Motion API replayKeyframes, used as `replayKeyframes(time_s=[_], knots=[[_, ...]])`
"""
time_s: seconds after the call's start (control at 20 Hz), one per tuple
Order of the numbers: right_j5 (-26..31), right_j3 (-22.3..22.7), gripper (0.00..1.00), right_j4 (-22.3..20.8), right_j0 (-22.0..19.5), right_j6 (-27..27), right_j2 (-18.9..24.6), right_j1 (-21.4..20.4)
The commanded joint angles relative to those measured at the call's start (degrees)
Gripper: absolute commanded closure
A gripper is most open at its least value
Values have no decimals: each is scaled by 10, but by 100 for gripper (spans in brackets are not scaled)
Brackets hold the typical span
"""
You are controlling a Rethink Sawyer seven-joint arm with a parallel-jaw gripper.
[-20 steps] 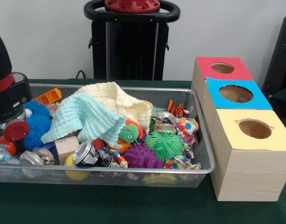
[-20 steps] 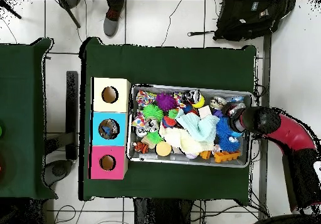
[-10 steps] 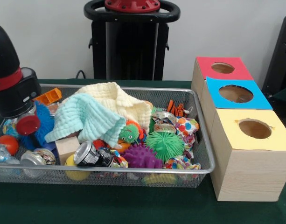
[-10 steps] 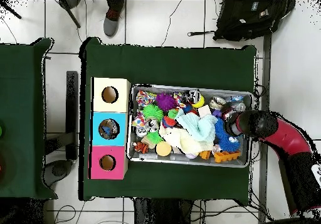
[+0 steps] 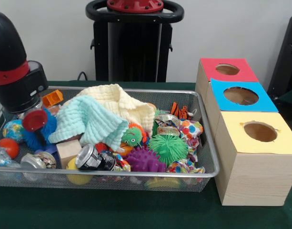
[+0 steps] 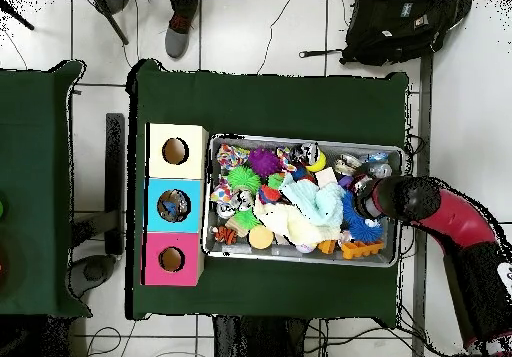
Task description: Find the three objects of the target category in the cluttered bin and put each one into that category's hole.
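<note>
The near rim of the wire bin (image 5: 136,174) is being shown resting on the green counter (image 5: 112,210), with a crushed can (image 5: 91,158), a purple spiky ball (image 5: 141,161) and a green spiky ball (image 5: 168,148) lying along it, well off to one side of the jaws. A yellow-topped box (image 5: 257,157) is standing just beside the bin's end, farthest from the jaws, with a blue-topped box (image 5: 238,98) and a red-topped box (image 5: 226,70) lined up behind it, each with a round hole.

Deeper in the bin, a mint cloth (image 5: 88,121) and a cream cloth (image 5: 119,105) are being seen heaped over the middle, just beside the jaws. A blue spiky ball (image 5: 41,133) is lying directly under the arm's end, an orange ball (image 5: 8,147) near it, and an orange block (image 5: 51,98) just behind.

The gripper (image 5: 34,119) is being held low over the bin's end, above the blue spiky ball; the jaws are hidden by the arm's black body (image 5: 15,71), and they are set closed, but whether anything is being touched cannot be told. In the overhead view the gripper (image 6: 368,199) is placed over the bin's end opposite the boxes.
</note>
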Motion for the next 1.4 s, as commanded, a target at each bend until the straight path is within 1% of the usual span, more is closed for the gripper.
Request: replayKeyframes(time_s=[0.05,0.1,0.15,0.2,0.25,0.35,0.6,0.65,0.7,0.75,0.95,1.15,1.3,1.4], knots=[[19,28,100,-18,19,-67,-5,-11],[22,16,100,-24,19,-79,-3,-12],[21,-20,100,-36,19,-110,7,-10],[28,-40,100,-43,20,-129,10,-9],[34,-73,100,-61,27,-156,12,-11],[55,-102,100,-79,35,-184,12,-21],[59,-110,100,-97,42,-194,14,-47],[79,-122,100,-96,44,-197,14,-48],[86,-125,100,-95,43,-200,16,-50],[115,-147,100,-90,44,-210,20,-46],[169,-174,100,-84,55,-215,20,-63],[189,-182,100,-80,64,-202,19,-68],[190,-178,100,-84,70,-198,19,-69],[190,-167,100,-86,77,-194,18,-72]])
